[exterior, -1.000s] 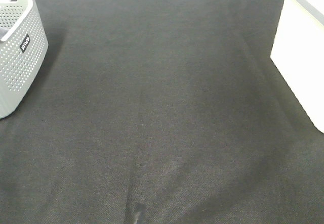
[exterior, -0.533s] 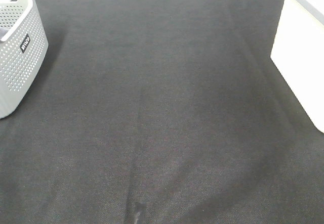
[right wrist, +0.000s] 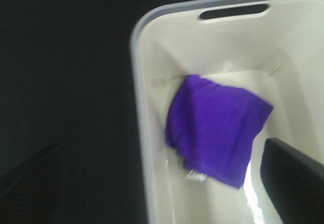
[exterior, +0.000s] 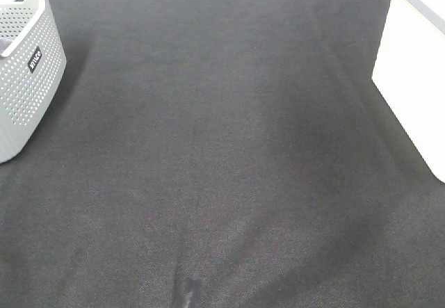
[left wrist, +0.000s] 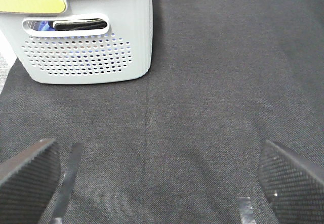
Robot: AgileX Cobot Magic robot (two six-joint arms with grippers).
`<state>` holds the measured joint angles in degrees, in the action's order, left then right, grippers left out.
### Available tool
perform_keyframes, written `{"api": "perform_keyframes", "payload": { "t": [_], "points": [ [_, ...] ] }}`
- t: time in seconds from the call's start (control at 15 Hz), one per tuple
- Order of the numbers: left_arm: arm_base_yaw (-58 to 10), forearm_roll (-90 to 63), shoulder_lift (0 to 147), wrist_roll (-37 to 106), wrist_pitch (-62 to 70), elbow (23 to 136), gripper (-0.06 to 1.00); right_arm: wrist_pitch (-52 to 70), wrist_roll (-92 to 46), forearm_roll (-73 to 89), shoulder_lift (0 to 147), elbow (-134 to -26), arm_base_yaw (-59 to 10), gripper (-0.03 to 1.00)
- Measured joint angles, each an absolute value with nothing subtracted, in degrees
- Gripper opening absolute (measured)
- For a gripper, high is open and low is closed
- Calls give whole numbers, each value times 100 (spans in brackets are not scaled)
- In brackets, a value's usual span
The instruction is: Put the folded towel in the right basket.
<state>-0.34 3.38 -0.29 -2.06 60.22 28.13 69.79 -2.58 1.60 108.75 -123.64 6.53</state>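
Observation:
The folded purple towel (right wrist: 215, 133) lies on the floor of the right basket (right wrist: 142, 133), a white tub with a grey rim, seen in the right wrist view. My right gripper (right wrist: 162, 183) hangs above the basket's near wall, open and empty, with one finger (right wrist: 293, 178) over the basket and the other over the black table. The right basket's outer wall (exterior: 414, 78) shows at the right edge of the exterior view. My left gripper (left wrist: 162, 183) is open and empty above the black table. Neither gripper shows in the exterior view.
A grey perforated basket (exterior: 24, 78) stands at the far left of the table. In the left wrist view (left wrist: 86, 52) it holds dark and blue items behind its handle slot. A black mat (exterior: 222, 155) covers the table between the two baskets.

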Motion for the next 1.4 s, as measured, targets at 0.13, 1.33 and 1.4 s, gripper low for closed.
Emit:
{"api": "perform_keyframes", "payload": {
  "t": [0.13,1.33,1.4],
  "points": [
    [-34,338,-29,-206,6022,2813,99,6979,-241,74,9866,-11075,470,99],
    [-34,338,-29,-206,6022,2813,99,6996,-762,350,206,-3461,275,99],
    [-34,338,-29,-206,6022,2813,99,7002,-802,344,17,-3323,218,99]
  ]
}}
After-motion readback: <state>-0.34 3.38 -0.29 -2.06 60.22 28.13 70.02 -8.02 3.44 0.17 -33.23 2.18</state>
